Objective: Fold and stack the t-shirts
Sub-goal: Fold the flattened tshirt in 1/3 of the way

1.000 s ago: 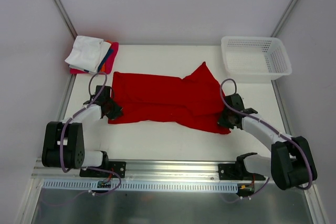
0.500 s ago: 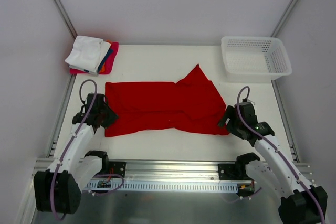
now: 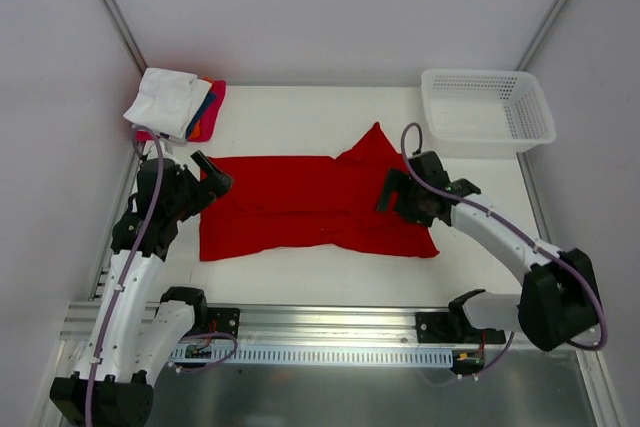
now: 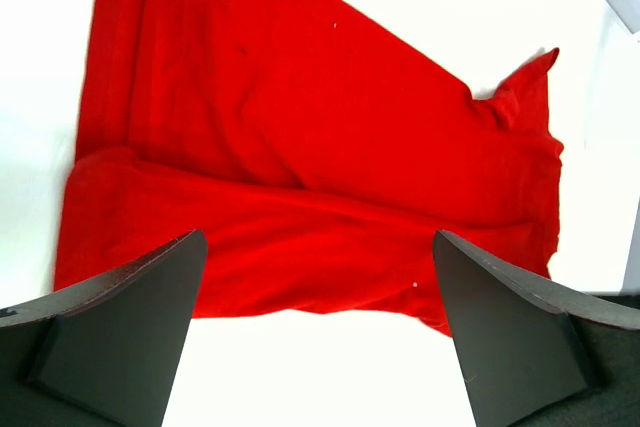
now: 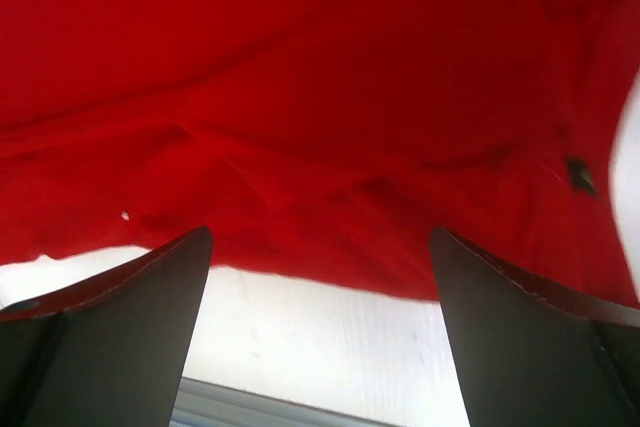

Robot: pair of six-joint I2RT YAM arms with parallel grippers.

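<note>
The red t-shirt (image 3: 310,202) lies flat across the middle of the table, folded lengthwise, with a sleeve sticking up at its far right. My left gripper (image 3: 209,173) hovers open over the shirt's left end. In the left wrist view the shirt (image 4: 300,147) spreads out ahead of the open gripper (image 4: 318,247), which holds nothing. My right gripper (image 3: 394,191) hangs open above the shirt's right part. The right wrist view shows red cloth (image 5: 320,97) beyond the empty gripper (image 5: 320,237). Folded shirts (image 3: 175,104), white on top, are stacked at the far left corner.
A white plastic mesh basket (image 3: 487,107) stands at the far right corner. Metal frame rails run along the table's left and right sides. Bare white table (image 3: 320,277) lies between the shirt and the near edge.
Both grippers have opened and let go of the red shirt's ends. The shirt was drawn nearer and flatter. The left gripper rose at the shirt's left end; the right moved over its right part.
</note>
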